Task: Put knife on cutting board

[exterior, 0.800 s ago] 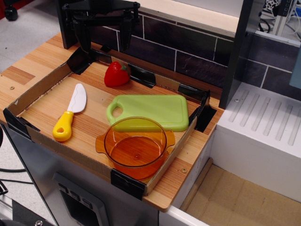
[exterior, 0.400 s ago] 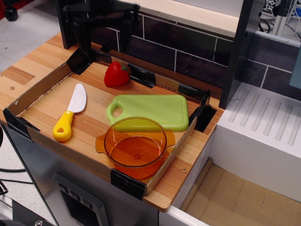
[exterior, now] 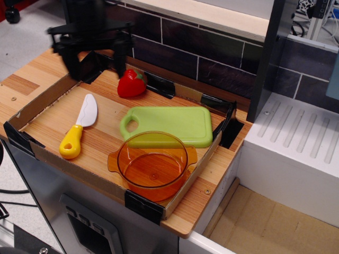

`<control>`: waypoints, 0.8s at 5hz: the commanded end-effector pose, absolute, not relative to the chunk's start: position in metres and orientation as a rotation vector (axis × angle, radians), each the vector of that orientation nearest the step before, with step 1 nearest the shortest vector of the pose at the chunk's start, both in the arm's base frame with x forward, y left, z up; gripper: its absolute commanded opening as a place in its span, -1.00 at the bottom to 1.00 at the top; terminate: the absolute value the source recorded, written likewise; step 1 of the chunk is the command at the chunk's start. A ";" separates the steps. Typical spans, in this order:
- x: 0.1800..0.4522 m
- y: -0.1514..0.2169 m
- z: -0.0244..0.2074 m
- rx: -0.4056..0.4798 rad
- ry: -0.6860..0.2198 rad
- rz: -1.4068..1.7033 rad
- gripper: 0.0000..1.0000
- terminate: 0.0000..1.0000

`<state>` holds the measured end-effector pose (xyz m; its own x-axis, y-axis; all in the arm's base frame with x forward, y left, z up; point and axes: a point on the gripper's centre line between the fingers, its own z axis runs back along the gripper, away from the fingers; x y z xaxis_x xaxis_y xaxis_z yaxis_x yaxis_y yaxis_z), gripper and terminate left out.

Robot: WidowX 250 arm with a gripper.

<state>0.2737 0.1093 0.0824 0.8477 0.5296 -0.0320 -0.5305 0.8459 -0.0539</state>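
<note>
**Knife on the wood, hand spread above the back corner**

The knife (exterior: pixel 79 126) lies flat on the wooden surface (exterior: pixel 37 69) at the left of the cardboard-walled tray (exterior: pixel 39 100), yellow handle nearer the front, white blade pointing back. Above and behind it hangs the black hand (exterior: pixel 96 57), fingers apart, gripping nothing. A red toy pepper (exterior: pixel 131 83) sits just right of the hand. Further right lies the green cutting board (exterior: pixel 175 124), its front edge overlapped by the orange bowl (exterior: pixel 152 164).

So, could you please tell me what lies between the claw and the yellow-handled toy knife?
Nothing: in the single camera view, only bare wooden tray floor separates the open claw from the white-bladed knife.
</note>
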 end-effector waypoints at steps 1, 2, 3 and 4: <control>0.244 0.129 0.073 -0.052 -0.094 0.492 1.00 -1.00; 0.233 0.133 0.057 -0.040 -0.100 0.478 1.00 -1.00; 0.228 0.133 0.040 -0.026 -0.099 0.472 1.00 -1.00; 0.226 0.130 0.025 -0.019 -0.096 0.474 1.00 -1.00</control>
